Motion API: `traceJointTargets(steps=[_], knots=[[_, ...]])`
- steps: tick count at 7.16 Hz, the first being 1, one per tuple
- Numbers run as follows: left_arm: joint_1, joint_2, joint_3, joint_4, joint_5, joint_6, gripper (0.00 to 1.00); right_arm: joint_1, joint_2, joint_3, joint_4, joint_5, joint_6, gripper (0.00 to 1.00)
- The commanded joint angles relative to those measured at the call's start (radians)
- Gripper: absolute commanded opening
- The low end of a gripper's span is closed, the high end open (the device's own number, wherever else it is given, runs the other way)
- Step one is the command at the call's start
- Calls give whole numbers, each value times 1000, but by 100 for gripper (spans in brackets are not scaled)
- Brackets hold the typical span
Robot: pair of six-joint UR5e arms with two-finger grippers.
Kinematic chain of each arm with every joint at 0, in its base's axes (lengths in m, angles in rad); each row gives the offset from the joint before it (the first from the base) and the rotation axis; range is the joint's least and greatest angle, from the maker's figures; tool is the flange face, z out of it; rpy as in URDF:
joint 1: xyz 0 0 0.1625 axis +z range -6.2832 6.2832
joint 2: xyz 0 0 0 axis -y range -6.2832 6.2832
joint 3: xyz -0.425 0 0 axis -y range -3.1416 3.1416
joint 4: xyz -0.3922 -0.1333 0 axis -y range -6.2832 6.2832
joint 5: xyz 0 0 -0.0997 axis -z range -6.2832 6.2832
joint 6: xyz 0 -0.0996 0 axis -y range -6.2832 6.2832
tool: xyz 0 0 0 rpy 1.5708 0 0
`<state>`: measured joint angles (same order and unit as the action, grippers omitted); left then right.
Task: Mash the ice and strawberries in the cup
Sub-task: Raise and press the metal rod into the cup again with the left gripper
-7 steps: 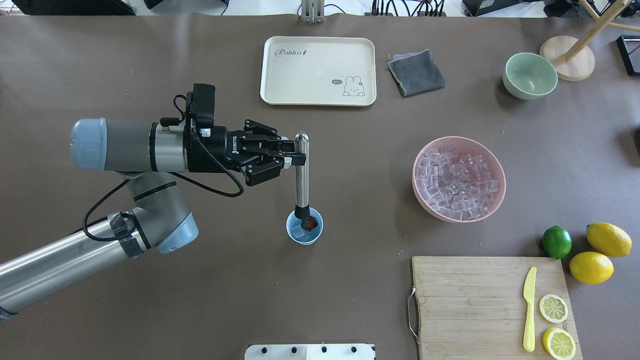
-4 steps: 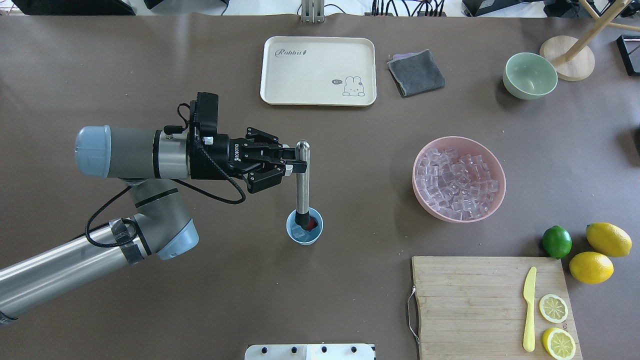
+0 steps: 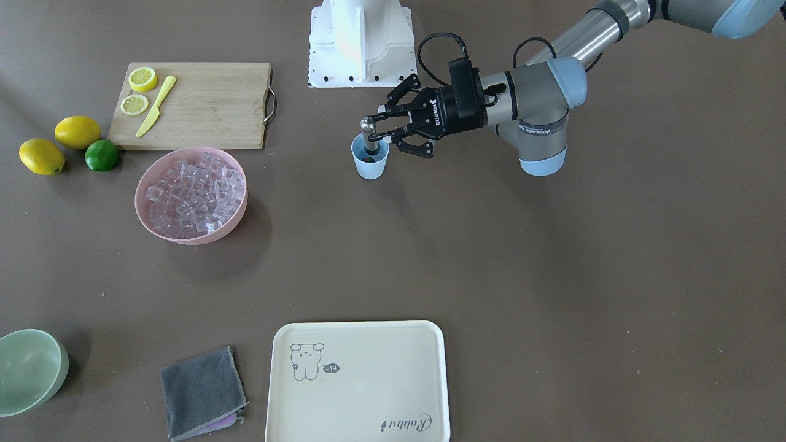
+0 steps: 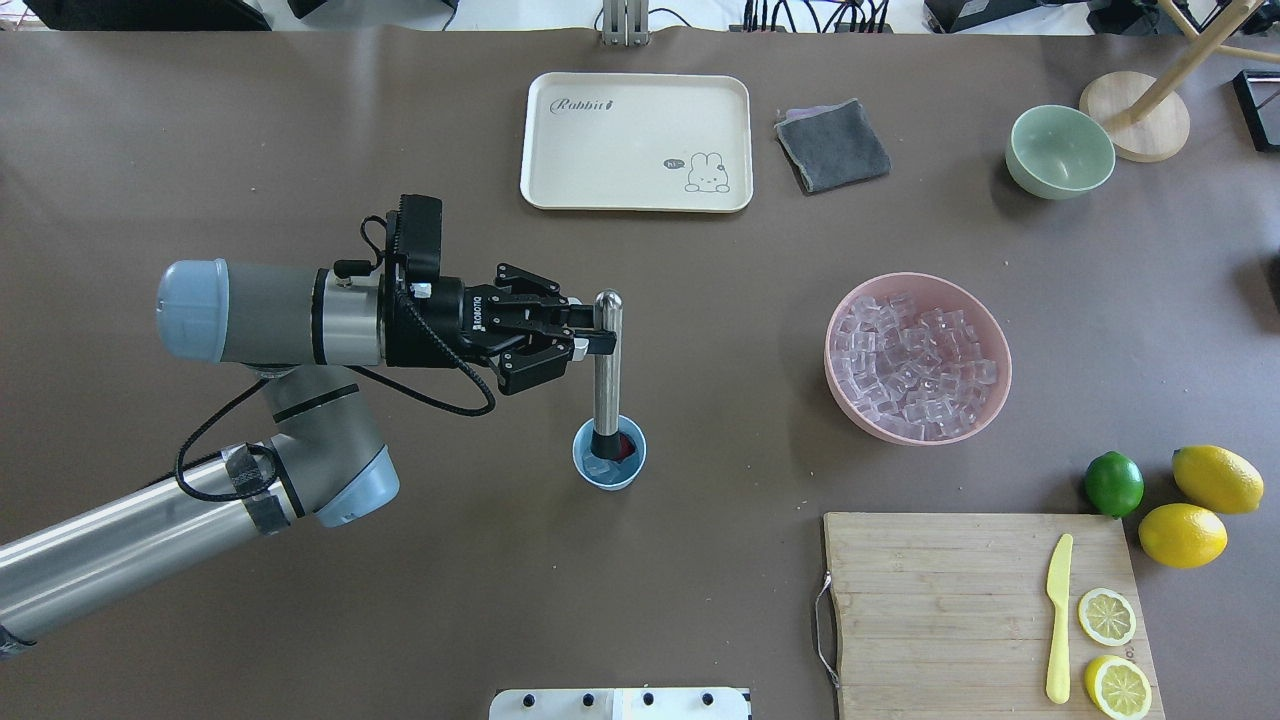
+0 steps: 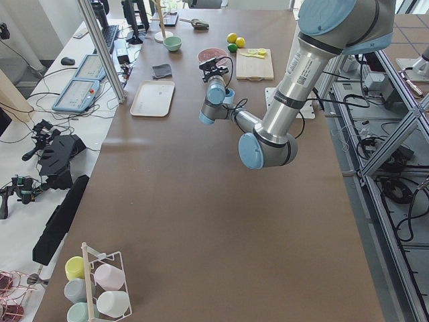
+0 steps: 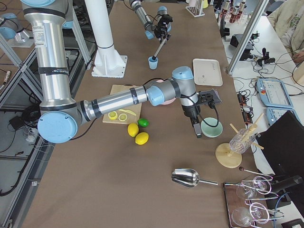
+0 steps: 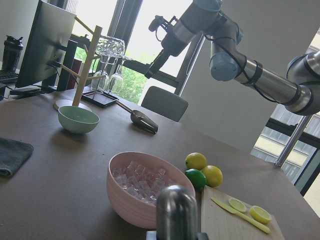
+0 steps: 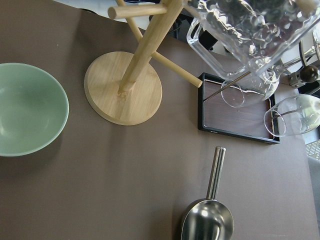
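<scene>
Cup (image 3: 372, 168) is shown in the front-facing view just below the fingertips of the left gripper (image 3: 376, 127). That gripper is clamped on the top of a steel muddler (image 3: 367, 126) set into the cup. Bare table surrounds the cup, well in from every edge, and the pink bowl (image 3: 190, 237) lies well apart.

In the overhead view, ice (image 4: 597, 464) and the strawberry (image 4: 627, 447) lie inside the cup against the muddler tip.

In the exterior right view, the right gripper (image 6: 196, 129) hangs beside the green bowl (image 6: 216, 127). Whether its jaws are parted cannot be told.
</scene>
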<state>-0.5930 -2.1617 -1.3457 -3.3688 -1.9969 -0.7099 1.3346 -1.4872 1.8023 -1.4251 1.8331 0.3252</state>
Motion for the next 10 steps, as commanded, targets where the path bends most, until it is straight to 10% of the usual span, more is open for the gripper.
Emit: traceJointTargets(steps=[1,10], knots=[[40,0,8,0,61,3,0,0,-1,0,0,0,0,100],[32,23,16,-3,78,43,0,0,-13,15,0,2,0,100]])
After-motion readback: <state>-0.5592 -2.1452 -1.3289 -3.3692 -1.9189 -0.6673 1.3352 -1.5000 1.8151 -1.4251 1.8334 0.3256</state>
